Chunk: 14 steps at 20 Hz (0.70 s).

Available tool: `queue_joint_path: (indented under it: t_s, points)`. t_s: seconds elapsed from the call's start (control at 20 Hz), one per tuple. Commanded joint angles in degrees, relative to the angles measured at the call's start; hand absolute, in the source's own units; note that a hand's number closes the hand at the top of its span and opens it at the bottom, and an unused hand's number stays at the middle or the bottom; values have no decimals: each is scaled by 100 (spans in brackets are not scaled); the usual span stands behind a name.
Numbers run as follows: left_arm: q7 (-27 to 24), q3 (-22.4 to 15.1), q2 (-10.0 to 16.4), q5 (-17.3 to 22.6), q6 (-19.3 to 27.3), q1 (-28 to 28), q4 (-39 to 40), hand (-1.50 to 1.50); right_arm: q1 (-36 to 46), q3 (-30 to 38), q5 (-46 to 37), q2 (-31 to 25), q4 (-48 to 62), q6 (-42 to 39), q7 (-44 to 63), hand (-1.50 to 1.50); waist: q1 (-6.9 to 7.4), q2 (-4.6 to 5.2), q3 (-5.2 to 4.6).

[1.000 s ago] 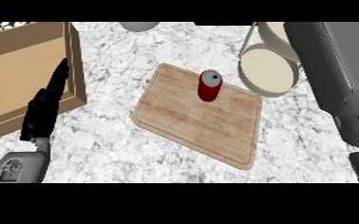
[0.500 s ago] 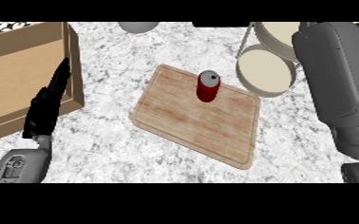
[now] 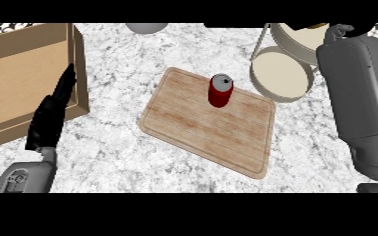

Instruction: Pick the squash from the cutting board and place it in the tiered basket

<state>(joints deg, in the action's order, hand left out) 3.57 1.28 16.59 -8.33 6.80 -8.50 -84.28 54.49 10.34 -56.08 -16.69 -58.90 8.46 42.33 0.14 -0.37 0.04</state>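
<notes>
Right hand (image 3: pixel 343 29) shows only as a dark sliver at the far end of its grey forearm, up at the view's top edge and right over the tiered basket (image 3: pixel 280 73); whether its fingers are open or wrapped round anything cannot be told. Only a yellow-orange sliver, likely the squash, is visible under that hand. The cutting board (image 3: pixel 199 130) carries only a red can (image 3: pixel 221 91), standing upright near the board's far side, just left of the basket's lower tier. The rest of the squash is probably hidden at that right hand or in the upper tier, so neither its long axis nor its exact place can be read. The right arm is plainly the nearer one to the basket. The left hand (image 3: pixel 52 114) rests with straight fingers, holding nothing, beside the wooden box (image 3: pixel 37 75), well apart from board and basket.
</notes>
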Motion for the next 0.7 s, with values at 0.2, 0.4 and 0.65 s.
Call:
queue_joint_path:
  t_s: [0.2, 0.4, 0.65]
  points:
    - [251, 117, 69, -6, -104, 142, -289, 0, -412, 199, 46, -449, -1360, 30, 287, -150, -53, 5, -4]
    - [40, 78, -58, 33, -156, 235, -114, 0, -503, 556, 381, -519, -2337, -520, 1089, -150, -100, -2, -5]
    - [-228, 366, 126, 191, -306, 378, 50, 0, -1781, 953, 1101, -543, -4082, -1393, 1539, -150, -204, -24, -5]
